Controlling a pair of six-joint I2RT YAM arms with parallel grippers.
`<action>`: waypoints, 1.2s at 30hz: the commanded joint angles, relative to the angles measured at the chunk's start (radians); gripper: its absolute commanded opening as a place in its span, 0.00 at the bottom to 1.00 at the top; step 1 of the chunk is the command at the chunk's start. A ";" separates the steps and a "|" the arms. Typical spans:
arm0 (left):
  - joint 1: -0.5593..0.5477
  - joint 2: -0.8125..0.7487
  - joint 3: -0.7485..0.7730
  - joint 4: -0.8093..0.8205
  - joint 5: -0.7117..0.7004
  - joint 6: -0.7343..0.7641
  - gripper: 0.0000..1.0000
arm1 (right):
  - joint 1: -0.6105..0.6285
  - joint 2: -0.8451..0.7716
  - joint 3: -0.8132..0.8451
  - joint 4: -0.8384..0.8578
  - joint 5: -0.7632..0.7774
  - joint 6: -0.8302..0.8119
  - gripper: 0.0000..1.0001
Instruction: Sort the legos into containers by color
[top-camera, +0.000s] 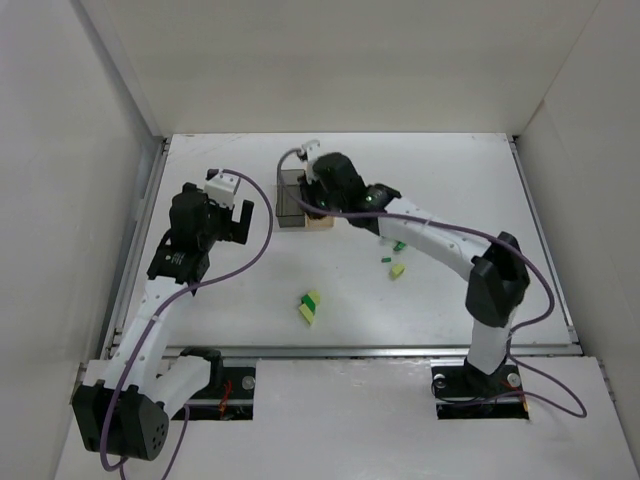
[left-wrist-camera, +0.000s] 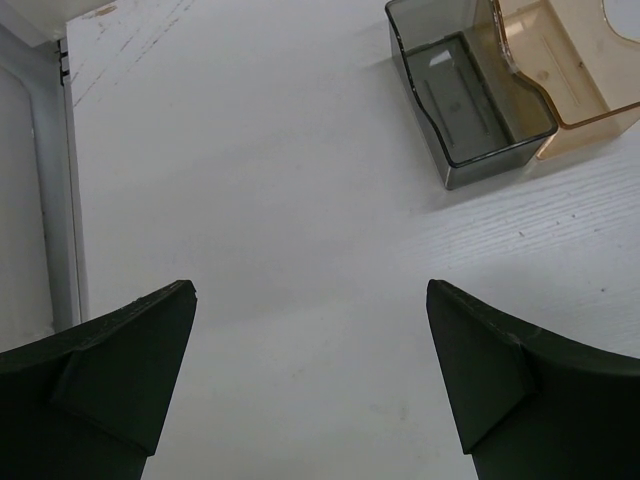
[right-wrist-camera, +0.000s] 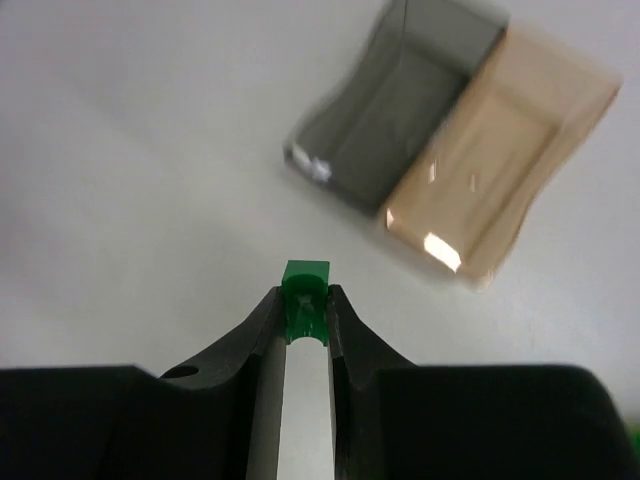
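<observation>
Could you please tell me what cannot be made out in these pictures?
Left wrist view: the amber container is cut off by the frame's edge.
Right wrist view: blur smears the grey container, so its contents are unclear there.
Top view: the right arm covers much of the amber container; the loose legos are too small to count.

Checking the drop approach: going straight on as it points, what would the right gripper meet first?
The right gripper, shut on a green lego, would probably meet bare table first, then the dark grey container's near corner; the amber container lies right of that line. Depth is unclear.
</observation>
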 joint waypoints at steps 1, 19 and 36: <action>-0.005 -0.014 -0.014 0.033 0.031 -0.049 0.99 | -0.061 0.172 0.287 -0.087 0.078 0.098 0.00; -0.005 -0.004 -0.023 0.029 0.202 0.046 0.99 | -0.213 0.340 0.530 -0.167 -0.129 0.151 0.94; -0.023 0.052 -0.031 0.033 0.345 0.120 0.99 | -0.441 -0.348 -0.399 -0.157 -0.057 0.586 0.81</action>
